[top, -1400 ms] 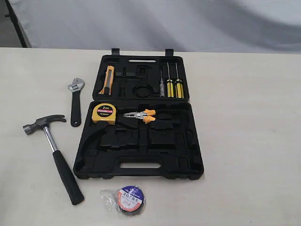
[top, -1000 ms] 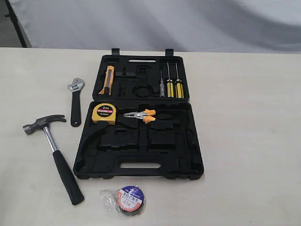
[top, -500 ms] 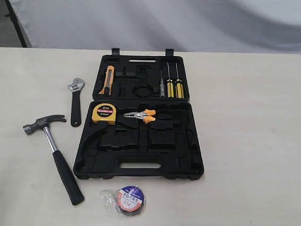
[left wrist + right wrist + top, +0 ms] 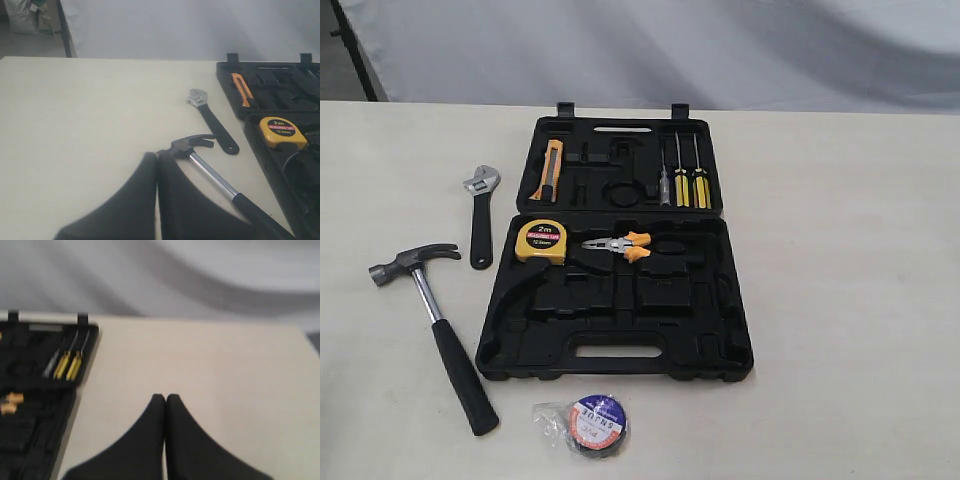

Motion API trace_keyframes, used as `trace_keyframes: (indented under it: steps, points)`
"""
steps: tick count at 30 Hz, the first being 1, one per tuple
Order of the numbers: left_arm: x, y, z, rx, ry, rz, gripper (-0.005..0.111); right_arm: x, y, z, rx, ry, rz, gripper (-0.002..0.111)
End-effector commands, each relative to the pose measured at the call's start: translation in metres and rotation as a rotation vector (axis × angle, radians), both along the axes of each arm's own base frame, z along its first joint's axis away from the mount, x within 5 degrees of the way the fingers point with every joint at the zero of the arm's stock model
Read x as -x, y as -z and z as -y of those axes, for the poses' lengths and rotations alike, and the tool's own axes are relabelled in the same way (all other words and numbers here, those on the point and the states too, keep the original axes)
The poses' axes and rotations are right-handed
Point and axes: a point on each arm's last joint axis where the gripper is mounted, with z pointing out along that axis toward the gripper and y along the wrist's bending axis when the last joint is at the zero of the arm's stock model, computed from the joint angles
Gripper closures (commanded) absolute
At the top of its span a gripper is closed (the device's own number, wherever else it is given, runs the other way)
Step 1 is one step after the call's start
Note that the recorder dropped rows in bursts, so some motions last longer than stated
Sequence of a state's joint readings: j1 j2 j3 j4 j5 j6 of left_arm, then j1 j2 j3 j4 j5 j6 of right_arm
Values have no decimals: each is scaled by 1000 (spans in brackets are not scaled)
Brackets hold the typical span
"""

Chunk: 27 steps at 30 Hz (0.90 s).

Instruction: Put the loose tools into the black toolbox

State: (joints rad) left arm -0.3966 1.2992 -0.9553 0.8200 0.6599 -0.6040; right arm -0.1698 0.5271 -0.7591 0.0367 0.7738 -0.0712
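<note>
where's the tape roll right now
In the exterior view the tape roll sits on the table near the bottom edge, left of centre, just below the handle side of the black toolbox and right of the hammer.

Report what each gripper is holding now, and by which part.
Nothing is held. The left gripper and the right gripper are both shut empty; hammer, wrench and tape roll lie loose on the table.

Left gripper (image 4: 156, 156) and right gripper (image 4: 165, 398) hold their fingers (image 4: 145, 440) pressed together.

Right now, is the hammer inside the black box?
No, the hammer lies on the table, outside the black toolbox, beside its left edge.
</note>
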Motion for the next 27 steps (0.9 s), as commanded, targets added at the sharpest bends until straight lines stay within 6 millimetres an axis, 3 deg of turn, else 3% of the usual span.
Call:
trace_keyframes:
  steps: [1, 6, 10, 17, 22, 27]
  points:
    - [2, 1, 0, 27, -1, 5, 105, -36, 23, 6, -91, 6, -434, 108]
    - [2, 1, 0, 27, -1, 5, 105, -74, 53, 2, -187, -56, -654, 109]
    - [2, 1, 0, 27, -1, 5, 105, -98, 73, -18, -188, -164, -759, 109]
    - [2, 1, 0, 27, -1, 5, 105, -119, 105, -93, -97, -428, -839, 109]
    - [2, 1, 0, 27, -1, 5, 105, -119, 130, -153, -15, -622, -846, 109]
    - [2, 1, 0, 27, -1, 5, 105, -115, 149, -199, 2, -723, -892, 108]
